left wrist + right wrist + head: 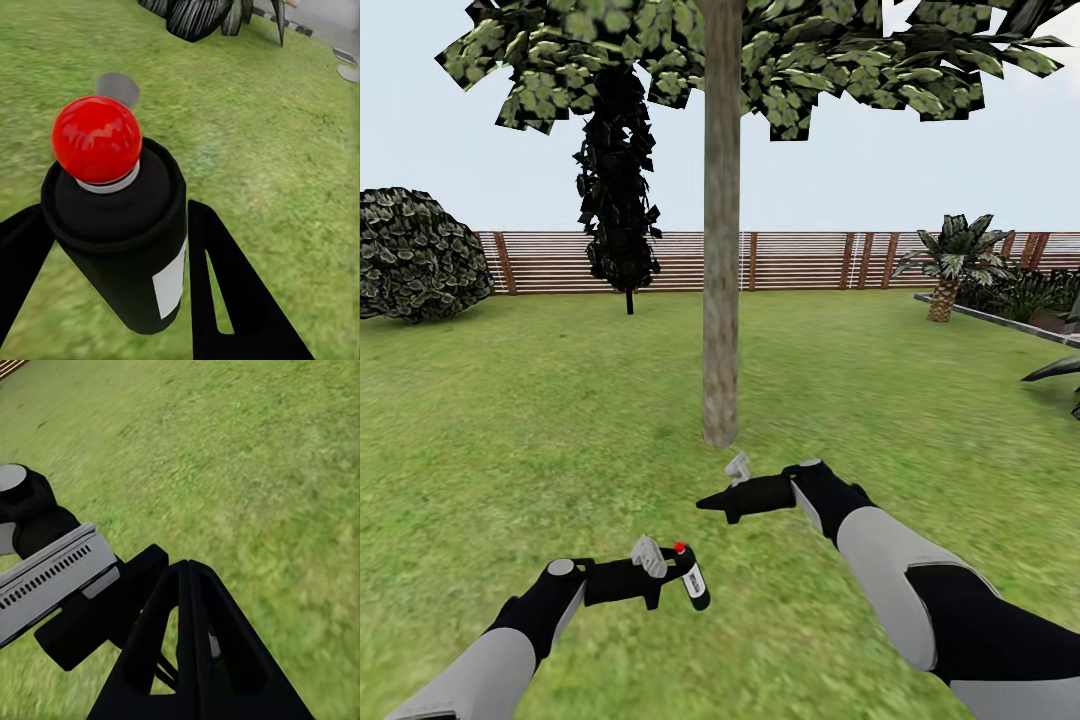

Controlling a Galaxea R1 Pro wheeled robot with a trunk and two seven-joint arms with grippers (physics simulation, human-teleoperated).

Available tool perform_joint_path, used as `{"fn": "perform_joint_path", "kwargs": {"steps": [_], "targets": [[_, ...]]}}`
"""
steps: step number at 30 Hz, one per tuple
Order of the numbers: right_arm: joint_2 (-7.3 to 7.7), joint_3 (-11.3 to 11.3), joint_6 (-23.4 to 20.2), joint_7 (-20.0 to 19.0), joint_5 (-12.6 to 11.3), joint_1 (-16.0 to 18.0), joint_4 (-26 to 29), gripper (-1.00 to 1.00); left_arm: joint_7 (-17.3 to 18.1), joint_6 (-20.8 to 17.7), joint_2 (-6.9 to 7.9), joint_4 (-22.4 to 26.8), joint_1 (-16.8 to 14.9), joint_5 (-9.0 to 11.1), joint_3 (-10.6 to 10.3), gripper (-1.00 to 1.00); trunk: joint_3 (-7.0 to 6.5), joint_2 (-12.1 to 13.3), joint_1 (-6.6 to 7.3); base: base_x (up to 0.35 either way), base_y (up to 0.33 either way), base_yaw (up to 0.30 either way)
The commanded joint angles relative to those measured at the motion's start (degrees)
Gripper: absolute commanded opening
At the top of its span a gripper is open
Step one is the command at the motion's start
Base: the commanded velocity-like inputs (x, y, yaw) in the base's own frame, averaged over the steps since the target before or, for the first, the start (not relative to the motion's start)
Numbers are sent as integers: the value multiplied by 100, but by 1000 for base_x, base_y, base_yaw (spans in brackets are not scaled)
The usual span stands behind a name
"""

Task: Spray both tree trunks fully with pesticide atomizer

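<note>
Black atomizer (694, 578) sits clamped in the left gripper (672, 580), right gripper (191, 607) shut and empty, so pickup is done; the trunk (721, 250) ahead looks unsprayed.

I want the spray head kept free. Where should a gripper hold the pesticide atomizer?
Around the black cylindrical body of the pesticide atomizer, below the red nozzle tip, fingers closing from opposite sides. The left gripper holds it this way now.

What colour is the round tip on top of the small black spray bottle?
Glossy red round tip on the black spray bottle; clearest in the left wrist view.
</note>
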State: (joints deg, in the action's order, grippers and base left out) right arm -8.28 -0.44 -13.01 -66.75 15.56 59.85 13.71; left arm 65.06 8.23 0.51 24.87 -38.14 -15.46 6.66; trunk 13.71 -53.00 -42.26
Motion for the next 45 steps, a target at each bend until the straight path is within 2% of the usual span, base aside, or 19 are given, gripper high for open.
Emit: {"fn": "perform_joint_path", "kwargs": {"steps": [1, 5, 8, 13, 23, 29, 45], "targets": [[-3, 0, 0, 5, 0, 0, -3, -100, -1, -1, -3, 1, 0, 1, 2, -100, 0, 0, 0, 0, 0, 0], [-9, 0, 6, 44, 0, 0, -44, -100, -1, -2, -6, 1, 0, 5, 2, -100, 0, 0, 0, 0, 0, 0], [-40, 0, 4, 266, 0, 0, -135, -100, -2, -2, -7, 1, 0, 7, 2, -100, 0, 0, 0, 0, 0, 0], [-84, 2, 3, 399, 0, 0, -182, -100, -2, -1, -7, 1, 0, 8, 2, -100, 0, 0, 0, 0, 0, 0], [-170, 94, 0, 413, 0, 0, -202, -100, -2, -5, -10, 1, 0, 6, 2, -100, 0, 0, 0, 0, 0, 0], [-172, 188, 0, 401, 0, -3, -210, -100, -2, -6, -8, 1, 0, 0, 2, -100, 0, 0, 0, 0, 0, 0], [-172, 211, 2, 400, 0, -9, -322, -100, -10, -6, -11, 1, 0, -1, 2, -100, 0, 0, 0, 0, 0, 0]]}}
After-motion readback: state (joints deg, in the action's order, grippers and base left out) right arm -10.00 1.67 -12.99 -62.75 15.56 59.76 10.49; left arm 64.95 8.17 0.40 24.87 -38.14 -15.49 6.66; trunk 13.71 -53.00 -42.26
